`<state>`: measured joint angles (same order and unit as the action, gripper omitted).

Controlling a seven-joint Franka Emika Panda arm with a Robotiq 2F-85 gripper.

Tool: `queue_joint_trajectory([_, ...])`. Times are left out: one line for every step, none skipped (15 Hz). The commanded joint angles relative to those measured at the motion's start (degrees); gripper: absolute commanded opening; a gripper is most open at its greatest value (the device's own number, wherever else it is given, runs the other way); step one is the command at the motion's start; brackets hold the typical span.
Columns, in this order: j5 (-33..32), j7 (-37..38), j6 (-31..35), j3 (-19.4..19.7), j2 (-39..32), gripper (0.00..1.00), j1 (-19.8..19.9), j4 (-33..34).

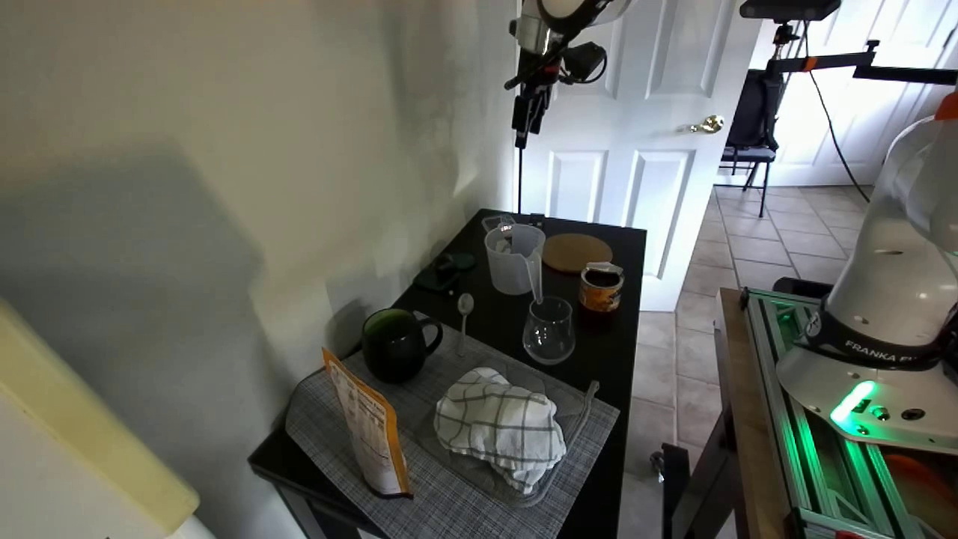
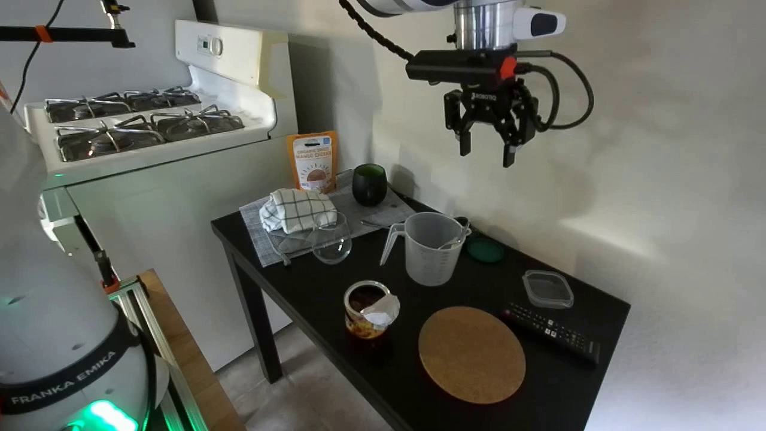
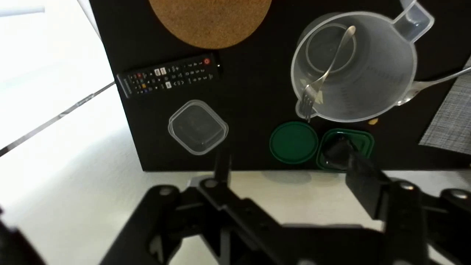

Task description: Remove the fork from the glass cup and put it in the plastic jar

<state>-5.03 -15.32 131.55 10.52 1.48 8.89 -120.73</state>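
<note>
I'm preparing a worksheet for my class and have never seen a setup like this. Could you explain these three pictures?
The machine is a robot arm, ending in a two-fingered claw. Two pictures come from cameras standing apart from it; the third, from a camera on its wrist, looks down past the claw.

On the black table are a clear glass cup, a cloudy plastic jar with a handle, a round brown board and a remote control. A dark mug and an orange-edged pouch stand on a grey mat with a checked cloth.

The fork leans inside the plastic jar, its prongs at the rim. The claw is open and holds nothing.
</note>
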Motion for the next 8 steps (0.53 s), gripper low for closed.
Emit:
queue_joint_trajectory([2.1,-8.6,-3.0,-1.0,5.4,1.0,-1.0,-4.2])
queue_joint_trajectory([2.2,-10.3,-4.2,-1.2,6.2,1.0,-1.5,-4.9])
queue_joint_trajectory([2.1,-11.5,-5.3,-1.6,6.7,1.0,-2.0,-5.7])
queue_joint_trajectory([1.0,-8.5,-4.0,-1.1,4.4,1.0,-1.2,-2.6])
queue_joint_trajectory([1.1,-9.3,-4.6,-1.4,4.9,1.0,-1.7,-3.4])
queue_joint_trajectory([1.1,-9.6,-4.7,-1.6,5.2,1.0,-2.0,-3.9])
queue_joint_trajectory([1.1,-9.8,-4.7,-1.7,5.2,1.0,-2.1,-4.2])
queue_joint_trajectory([1.1,-9.9,-4.7,-1.7,5.2,1.0,-2.2,-4.2])
